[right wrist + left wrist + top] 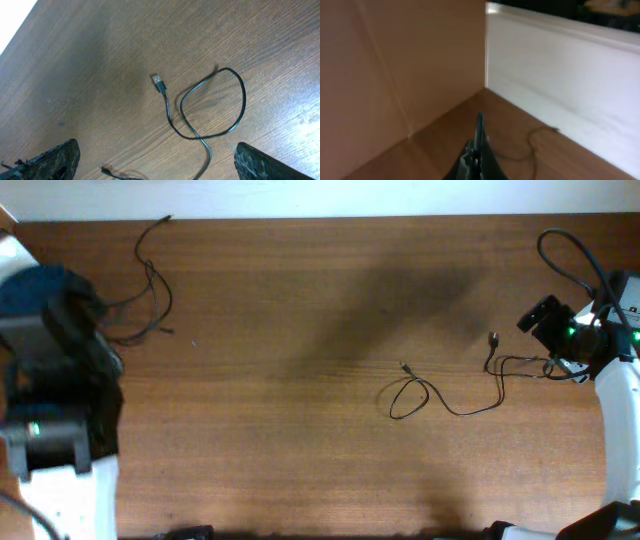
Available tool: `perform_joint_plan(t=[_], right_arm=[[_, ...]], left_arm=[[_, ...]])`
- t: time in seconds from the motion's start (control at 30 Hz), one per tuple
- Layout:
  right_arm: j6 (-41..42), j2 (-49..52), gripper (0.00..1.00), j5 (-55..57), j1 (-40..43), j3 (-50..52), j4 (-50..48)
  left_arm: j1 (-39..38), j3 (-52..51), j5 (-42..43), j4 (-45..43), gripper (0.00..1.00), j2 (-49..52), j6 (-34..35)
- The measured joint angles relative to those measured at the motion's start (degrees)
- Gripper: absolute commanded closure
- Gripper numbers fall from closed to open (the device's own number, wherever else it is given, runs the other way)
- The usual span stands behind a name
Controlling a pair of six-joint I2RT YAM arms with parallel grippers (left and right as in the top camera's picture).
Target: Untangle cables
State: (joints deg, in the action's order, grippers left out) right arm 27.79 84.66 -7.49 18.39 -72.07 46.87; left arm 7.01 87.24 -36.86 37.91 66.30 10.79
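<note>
One thin black cable (pixel 152 280) lies in loose bends at the far left of the table. It also shows faintly in the left wrist view (pixel 534 146), just beyond my left gripper (pixel 479 137), which is shut with nothing visible in it. A second cable (pixel 412 396) forms a loop mid-right with a plug at its end. In the right wrist view its loop (pixel 212 102) lies ahead of my right gripper (pixel 155 146), which is open and straddles its tail. A third cable (pixel 492 352) with an upright plug runs to the right gripper (pixel 560 366), crossing the second there.
The left arm (pixel 60 370) fills the left edge of the table. A brown panel (pixel 395 65) and a white wall (pixel 560 75) meet at the far-left corner. A thick black arm cable (pixel 565 260) arcs at the far right.
</note>
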Motion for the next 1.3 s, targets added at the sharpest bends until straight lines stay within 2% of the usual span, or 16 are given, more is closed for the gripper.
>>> perform_joint_plan(t=[0.1, 0.2, 0.37, 0.43, 0.47, 0.5, 0.53, 0.57, 0.6, 0.7, 0.77, 0.9, 1.03, 1.1, 1.2, 1.3], right_arm=[[0.04, 0.04, 0.02, 0.15, 0.0, 0.02, -0.09], [0.02, 0.04, 0.01, 0.15, 0.0, 0.09, -0.13], [0.02, 0.07, 0.02, 0.15, 0.0, 0.11, -0.13], [0.02, 0.07, 0.01, 0.17, 0.0, 0.13, -0.11], [0.04, 0.07, 0.02, 0.15, 0.0, 0.13, -0.11], [0.02, 0.07, 0.02, 0.15, 0.0, 0.13, -0.11], [0.02, 0.07, 0.02, 0.17, 0.0, 0.15, -0.11], [0.04, 0.07, 0.02, 0.17, 0.0, 0.15, -0.09], [0.02, 0.07, 0.01, 0.15, 0.0, 0.15, -0.13], [0.02, 0.07, 0.02, 0.17, 0.0, 0.15, -0.13], [0.0, 0.07, 0.02, 0.17, 0.0, 0.15, -0.09], [0.0, 0.11, 0.02, 0.15, 0.0, 0.15, -0.17], [0.04, 0.15, 0.02, 0.17, 0.0, 0.15, -0.13], [0.04, 0.15, 0.02, 0.15, 0.0, 0.15, -0.13], [0.07, 0.15, 0.02, 0.17, 0.0, 0.15, -0.15], [0.0, 0.15, 0.02, 0.17, 0.0, 0.15, -0.11]], left_arm=[[16.31, 0.0, 11.34, -3.43, 1.0, 9.11, 5.64], [24.92, -0.02, 14.88, -9.97, 1.0, 20.92, 8.15], [30.93, -0.02, 16.13, -12.52, 1.0, 41.31, 8.76], [33.2, -0.04, 16.55, -10.14, 0.96, 45.46, 12.55], [34.82, -0.02, 16.7, -8.87, 0.82, 46.25, 14.38], [37.24, -0.02, 17.75, -6.34, 0.35, 46.34, 16.65], [40.46, -0.02, 19.61, -4.85, 0.26, 46.34, 18.47], [42.25, -0.02, 23.89, -2.89, 0.07, 46.36, 19.39], [42.82, -0.02, 27.23, -1.62, 0.01, 46.42, 19.93], [42.99, -0.02, 38.95, 1.42, 0.01, 46.42, 20.87], [42.95, 0.02, 45.55, 9.2, 0.01, 46.45, 24.72], [42.95, -0.02, 44.09, 21.81, 0.01, 46.49, 31.19], [42.95, 0.04, 38.53, 25.9, 0.01, 46.49, 32.15], [42.95, 2.45, 41.57, 26.64, 0.01, 46.45, 29.4], [42.93, 9.84, 51.93, 27.41, 0.01, 41.62, 23.39], [38.12, 13.81, 66.73, 27.5, 0.01, 23.56, 12.31]])
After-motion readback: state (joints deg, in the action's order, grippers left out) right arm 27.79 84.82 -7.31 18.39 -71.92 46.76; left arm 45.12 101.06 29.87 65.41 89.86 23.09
